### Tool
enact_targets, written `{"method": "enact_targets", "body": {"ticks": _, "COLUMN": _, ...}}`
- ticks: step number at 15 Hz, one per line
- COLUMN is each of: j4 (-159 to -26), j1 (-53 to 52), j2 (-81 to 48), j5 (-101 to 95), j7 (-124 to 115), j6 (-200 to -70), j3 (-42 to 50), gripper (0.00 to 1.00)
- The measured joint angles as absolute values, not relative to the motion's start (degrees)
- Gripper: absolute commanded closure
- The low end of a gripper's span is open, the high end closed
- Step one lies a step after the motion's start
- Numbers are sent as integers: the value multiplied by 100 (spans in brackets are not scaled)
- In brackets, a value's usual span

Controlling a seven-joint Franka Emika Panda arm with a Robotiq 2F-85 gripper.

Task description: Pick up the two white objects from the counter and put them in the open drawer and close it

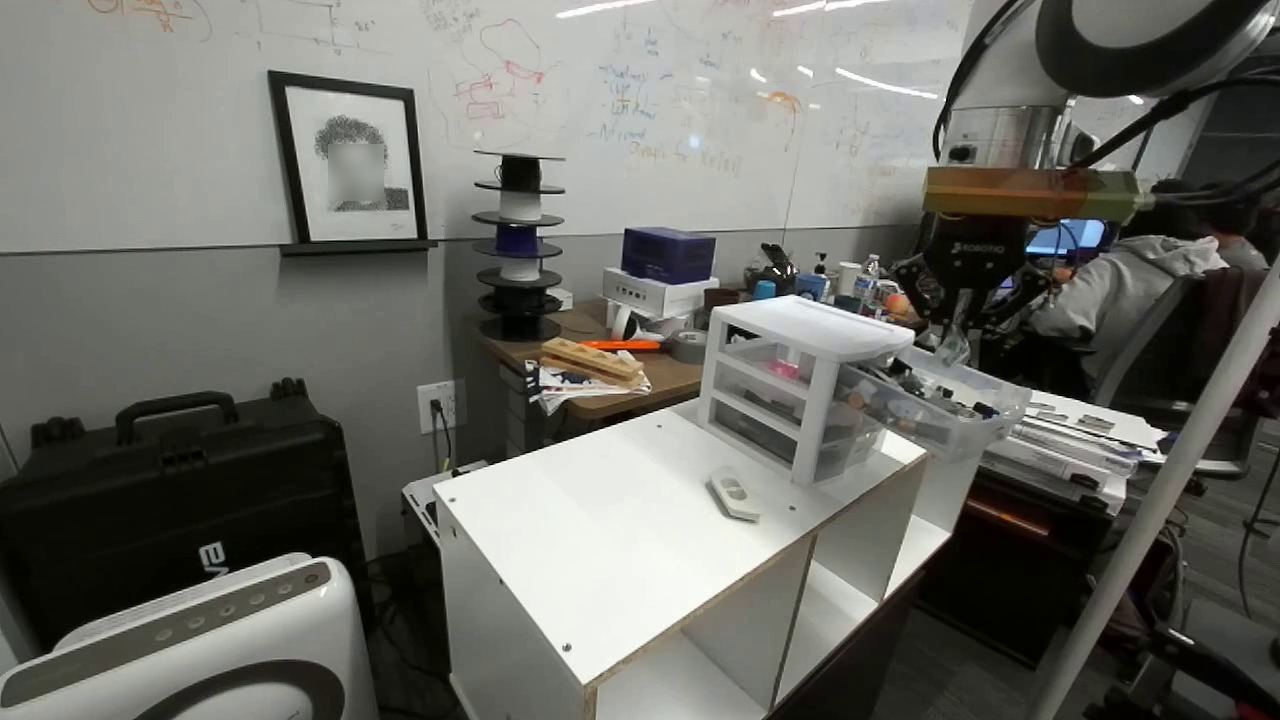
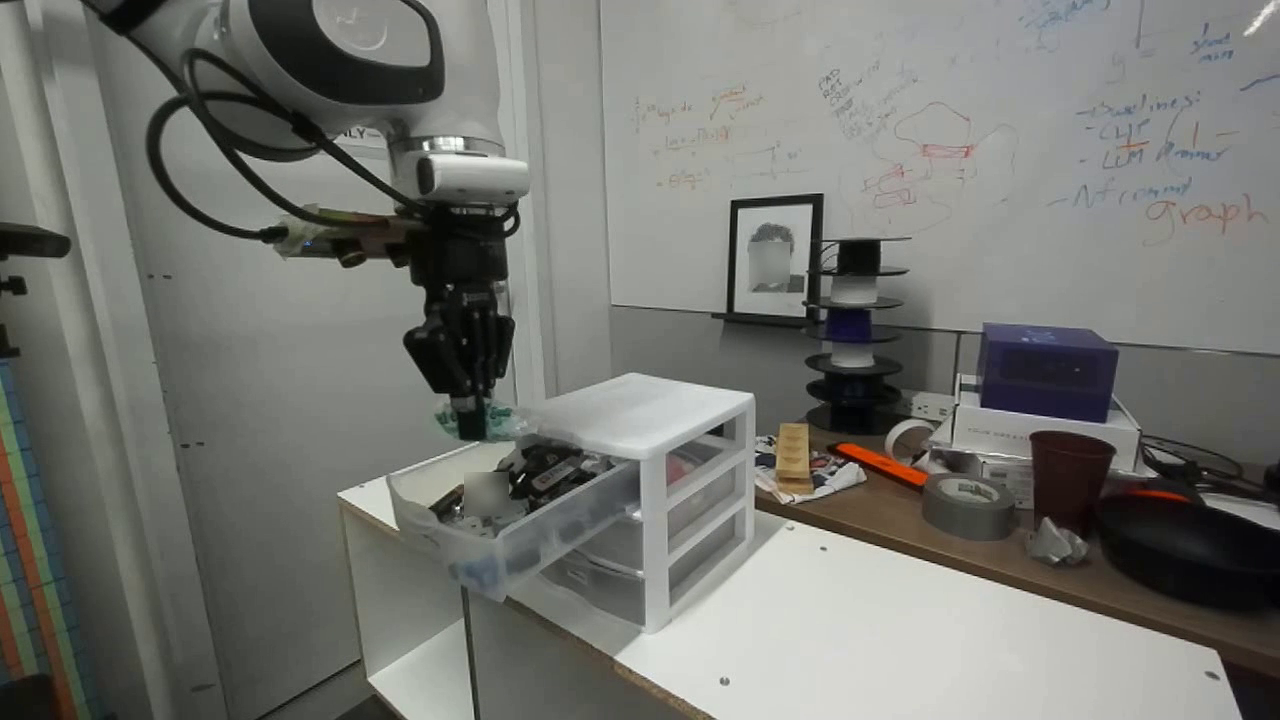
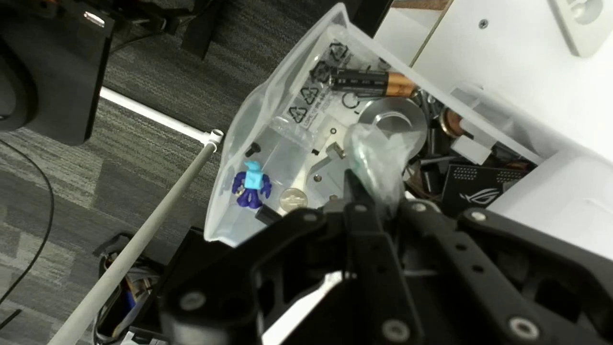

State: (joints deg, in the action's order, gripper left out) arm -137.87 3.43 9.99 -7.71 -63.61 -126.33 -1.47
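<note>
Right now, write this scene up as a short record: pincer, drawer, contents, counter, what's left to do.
pincer: shut on a crumpled clear bag with a green tint
bag position: over the open drawer
drawer: top tier of the white drawer unit, pulled out
contents: battery, blue-and-purple figure, coin, assorted small parts
counter: one pale whitish piece lying near the drawer unit
left to do: bag not released, whitish piece not in the drawer, drawer not closed
</note>
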Motion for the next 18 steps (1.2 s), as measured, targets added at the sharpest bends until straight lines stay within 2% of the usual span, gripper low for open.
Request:
{"method": "enact_targets", "body": {"ticks": 7, "j4": -13838, "j1": 421, "j2": 1003, "j5": -1499, "j7": -6453, "j6": -12633, "j3": -162, "gripper": 12}}
{"method": "enact_targets", "body": {"ticks": 9, "j4": -13831, "j1": 418, "j2": 1046, "j5": -1751, "j7": -6494, "j6": -12633, "j3": -215, "gripper": 1}}
{"method": "enact_targets", "body": {"ticks": 14, "j4": -13740, "j1": 195, "j2": 1375, "j5": -1902, "j7": -6425, "j6": -12505, "j3": -599, "gripper": 0}}
{"method": "enact_targets", "body": {"ticks": 18, "j4": -13212, "j1": -219, "j2": 1024, "j5": -1877, "j7": -6259, "j6": -12703, "j3": -1009, "gripper": 0}}
